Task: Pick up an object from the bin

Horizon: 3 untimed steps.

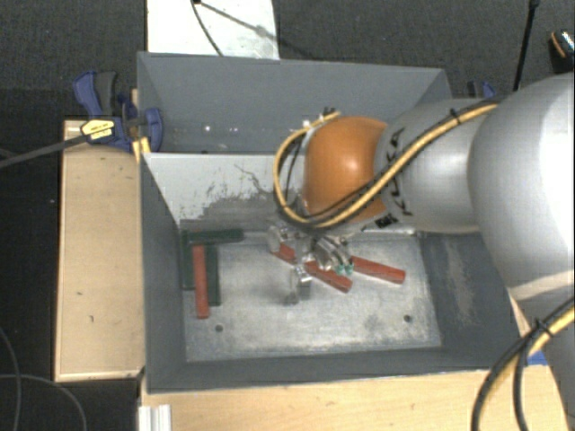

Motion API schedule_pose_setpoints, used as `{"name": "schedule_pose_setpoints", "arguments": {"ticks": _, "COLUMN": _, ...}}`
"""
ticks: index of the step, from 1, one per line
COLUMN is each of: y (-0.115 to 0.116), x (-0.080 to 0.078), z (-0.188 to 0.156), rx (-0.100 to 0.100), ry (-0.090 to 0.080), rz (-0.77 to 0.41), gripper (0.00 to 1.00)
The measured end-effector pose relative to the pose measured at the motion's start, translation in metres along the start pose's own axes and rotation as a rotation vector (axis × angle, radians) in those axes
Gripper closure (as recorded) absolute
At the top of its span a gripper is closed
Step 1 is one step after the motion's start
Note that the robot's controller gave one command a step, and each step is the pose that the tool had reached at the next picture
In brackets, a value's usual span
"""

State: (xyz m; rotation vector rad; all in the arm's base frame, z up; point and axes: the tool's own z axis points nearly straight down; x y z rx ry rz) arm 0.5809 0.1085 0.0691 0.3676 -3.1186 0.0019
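Note:
My gripper [303,280] hangs low over the middle of the bin floor, below the orange cover on the wrist. Right beside it, touching or nearly so, lies a short red bar [331,280], slanting down to the right. A second, longer red bar [381,270] stretches away to the right of it. A small red piece [285,252] peeks out just up and left of the gripper. Whether anything sits inside the gripper is hidden by its own body.
Along the bin's left wall lie a red stick [201,282], lengthwise, and a dark green L-shaped bar [214,237] at its top end. The arm comes in from the right and covers the bin's right back part.

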Motion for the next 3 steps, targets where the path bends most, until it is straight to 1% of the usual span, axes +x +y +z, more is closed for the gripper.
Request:
{"name": "schedule_pose_setpoints", "arguments": {"ticks": 1, "y": -0.066, "x": 0.026, "z": -0.001, "rx": 0.002, "ry": -0.002, "rz": -0.051, "gripper": 0.00}}
{"name": "schedule_pose_setpoints", "arguments": {"ticks": 2, "y": -0.061, "x": 0.025, "z": -0.002, "rx": -0.002, "ry": -0.003, "rz": -0.052, "gripper": 1.00}}
{"name": "schedule_pose_setpoints", "arguments": {"ticks": 3, "y": -0.042, "x": 0.034, "z": -0.131, "rx": 0.000, "ry": -0.011, "rz": -0.039, "gripper": 1.00}}
